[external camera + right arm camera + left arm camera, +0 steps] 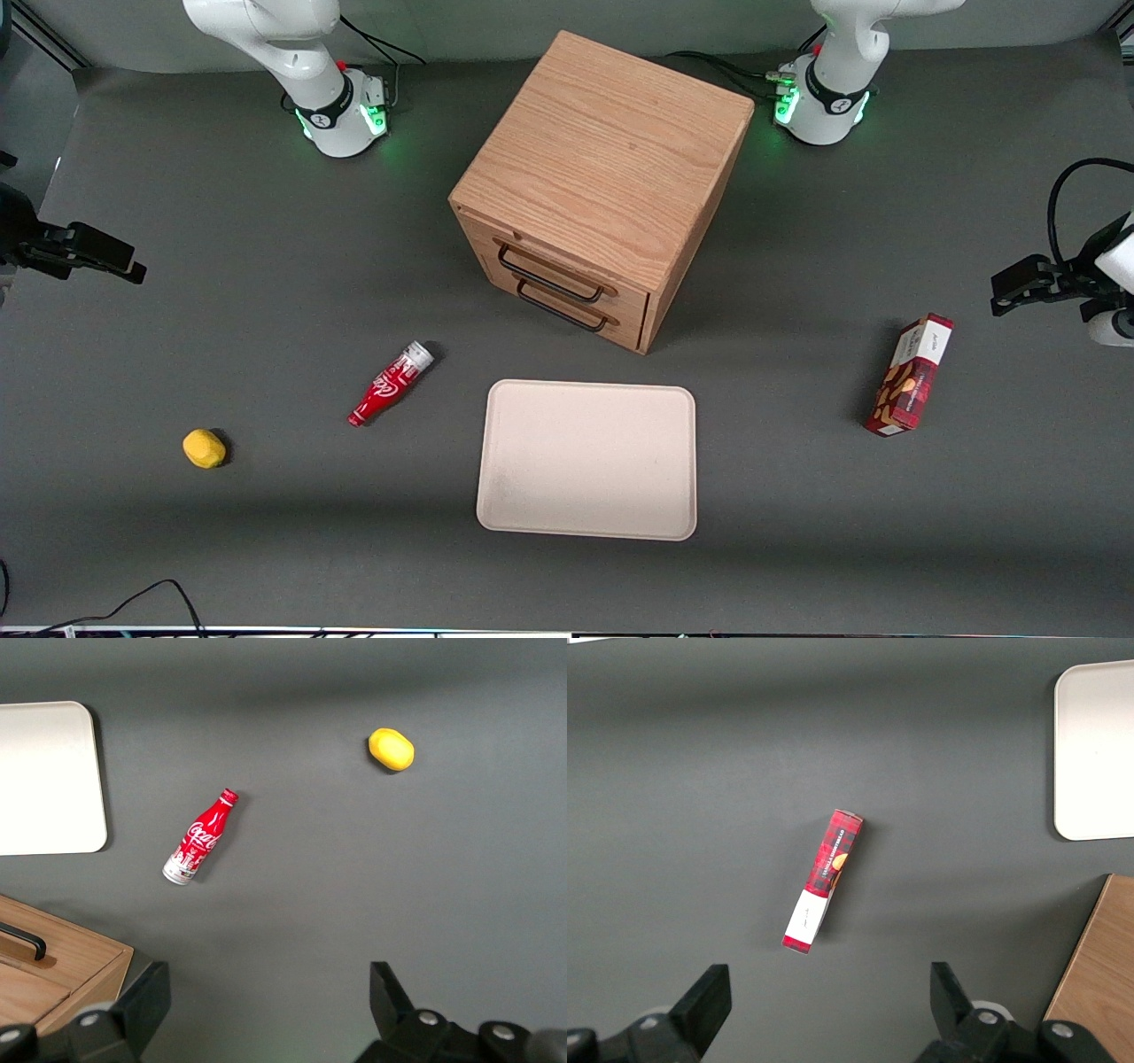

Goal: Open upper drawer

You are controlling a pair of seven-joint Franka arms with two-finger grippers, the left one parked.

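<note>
The right arm's gripper, fingers spread wide and holding nothing, hangs high over the table toward the working arm's end, well apart from the cabinet. The upper drawer sits shut at mid-table, its black handle running crosswise just above the bottom drawer's twin, facing the tray.

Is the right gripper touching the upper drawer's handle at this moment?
Apart. In the front view the gripper hangs at the working arm's end of the table, with bare mat between it and the upper drawer. Its jaws are open in the right wrist view.
</note>
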